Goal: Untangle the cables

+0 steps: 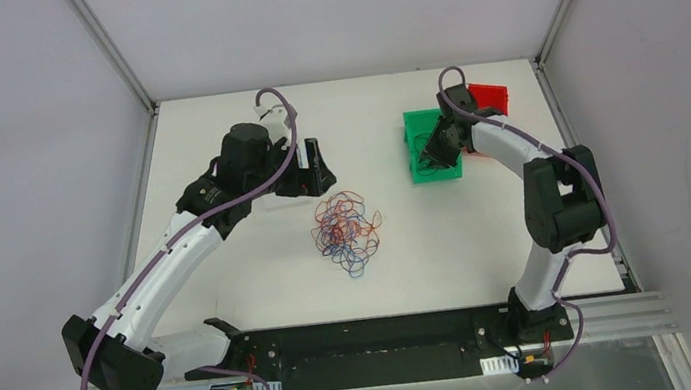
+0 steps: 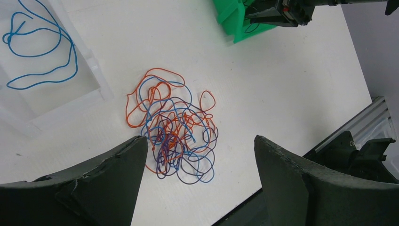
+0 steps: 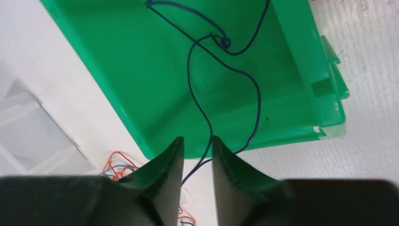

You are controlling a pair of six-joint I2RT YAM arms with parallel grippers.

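The cables [image 1: 346,230] lie as a tangle of thin red, blue and dark purple wires mid-table, also in the left wrist view [image 2: 174,132] and partly in the right wrist view [image 3: 117,165]. My left gripper [image 1: 313,169] is wide open and empty above the table, just behind and left of the tangle [image 2: 200,139]. My right gripper [image 1: 437,155] hovers over the green bin [image 1: 413,126]. Its jaws [image 3: 197,140] stand narrowly apart. A single dark blue cable [image 3: 190,75] lies in the bin [image 3: 117,56], crosses the rim and runs loosely between the fingers.
A clear tray [image 2: 101,82] holds one separate light blue cable [image 2: 47,56] at the back left, under my left arm. A red bin [image 1: 490,95] stands to the right of the green one. A black rail [image 1: 361,339] runs along the near edge.
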